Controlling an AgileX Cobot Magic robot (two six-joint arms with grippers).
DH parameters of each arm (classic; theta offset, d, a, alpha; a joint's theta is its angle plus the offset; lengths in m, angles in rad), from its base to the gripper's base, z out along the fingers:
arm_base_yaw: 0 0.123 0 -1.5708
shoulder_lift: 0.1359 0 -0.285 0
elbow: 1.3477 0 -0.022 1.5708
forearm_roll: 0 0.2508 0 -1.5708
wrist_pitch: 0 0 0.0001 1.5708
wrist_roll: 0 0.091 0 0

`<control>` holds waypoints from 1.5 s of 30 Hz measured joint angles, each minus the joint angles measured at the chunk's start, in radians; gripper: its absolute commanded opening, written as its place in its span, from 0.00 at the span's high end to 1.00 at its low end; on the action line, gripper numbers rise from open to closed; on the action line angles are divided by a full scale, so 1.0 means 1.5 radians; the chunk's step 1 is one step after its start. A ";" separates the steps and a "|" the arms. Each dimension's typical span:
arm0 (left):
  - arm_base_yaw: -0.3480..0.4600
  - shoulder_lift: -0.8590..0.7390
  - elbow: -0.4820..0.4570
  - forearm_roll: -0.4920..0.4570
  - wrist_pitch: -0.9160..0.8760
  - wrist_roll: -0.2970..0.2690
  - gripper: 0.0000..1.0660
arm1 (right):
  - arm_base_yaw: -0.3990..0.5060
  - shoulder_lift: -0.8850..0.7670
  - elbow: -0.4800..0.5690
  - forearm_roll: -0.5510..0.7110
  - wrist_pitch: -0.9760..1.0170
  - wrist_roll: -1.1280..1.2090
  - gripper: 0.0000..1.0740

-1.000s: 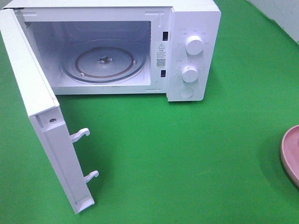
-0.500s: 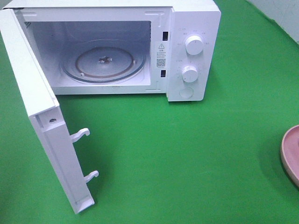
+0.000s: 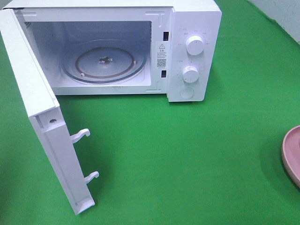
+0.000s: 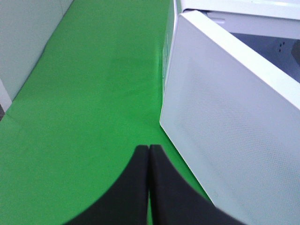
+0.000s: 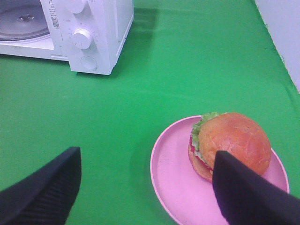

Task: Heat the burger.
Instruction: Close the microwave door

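We see the left gripper (image 4: 149,152) w/ jaws pressed together on nothing, just beside the microwave's (image 3: 187,51) swung-open door (image 4: 234,126). Right gripper (image 5: 145,164) has jaws wide apart, empty, over the burger (image 5: 230,144), which sits on a pink plate (image 5: 173,176) well apart from the microwave. All rests on a green cloth (image 3: 187,154).

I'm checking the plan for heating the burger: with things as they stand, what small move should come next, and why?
Probably lower the open right gripper around the golden-bunned burger on the pink round plate. The white microwave's door hangs wide open over a bare glass turntable, and the left gripper is shut, empty.
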 measured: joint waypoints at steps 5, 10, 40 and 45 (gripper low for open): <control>0.000 0.059 0.045 0.000 -0.135 0.000 1.00 | 0.000 0.000 0.000 0.000 0.000 0.000 0.30; 0.000 0.124 0.109 0.000 -0.337 0.000 1.00 | 0.000 0.000 0.000 0.000 0.000 0.000 0.30; -0.021 0.547 0.184 0.355 -0.901 -0.231 1.00 | 0.000 0.000 0.000 0.000 0.000 0.000 0.30; -0.114 0.609 0.159 0.315 -0.907 -0.201 1.00 | 0.000 0.000 0.000 0.000 0.000 0.000 0.30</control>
